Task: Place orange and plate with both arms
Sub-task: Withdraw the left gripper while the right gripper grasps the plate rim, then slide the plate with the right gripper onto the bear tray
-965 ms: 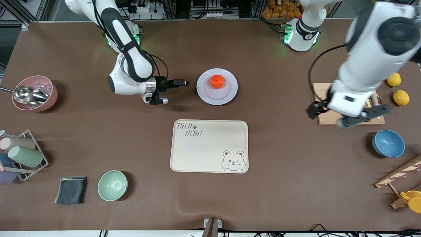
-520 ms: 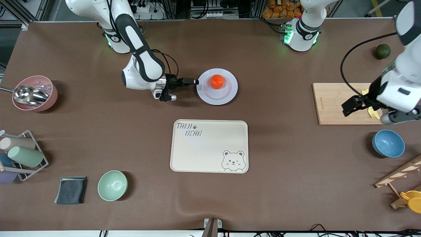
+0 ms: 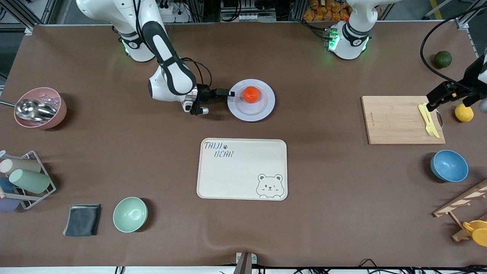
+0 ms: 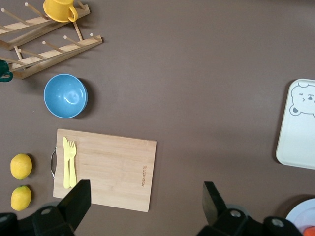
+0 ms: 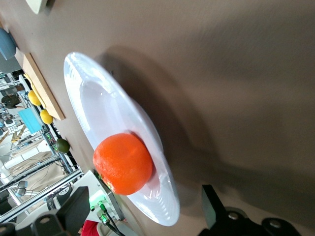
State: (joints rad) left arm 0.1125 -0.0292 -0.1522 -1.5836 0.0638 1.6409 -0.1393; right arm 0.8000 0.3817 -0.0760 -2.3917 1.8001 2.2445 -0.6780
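Two lemons [image 4: 21, 166] beside board [image 4: 113, 172].

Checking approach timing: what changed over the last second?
The right gripper closed in on the plate and is now open at its rim. The left gripper, open and empty, swung off the cutting board toward the table's end, near the lemon. Orange, plate and tray stayed put.

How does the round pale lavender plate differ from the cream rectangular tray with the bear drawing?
Shape: the round pale lavender plate is circular; the cream rectangular tray with the bear drawing has rounded corners.
Load: the plate carries the small bright orange fruit; the tray holds nothing.
Place: the plate lies farther from the front camera than the tray.
Both lie flat on the brown table.
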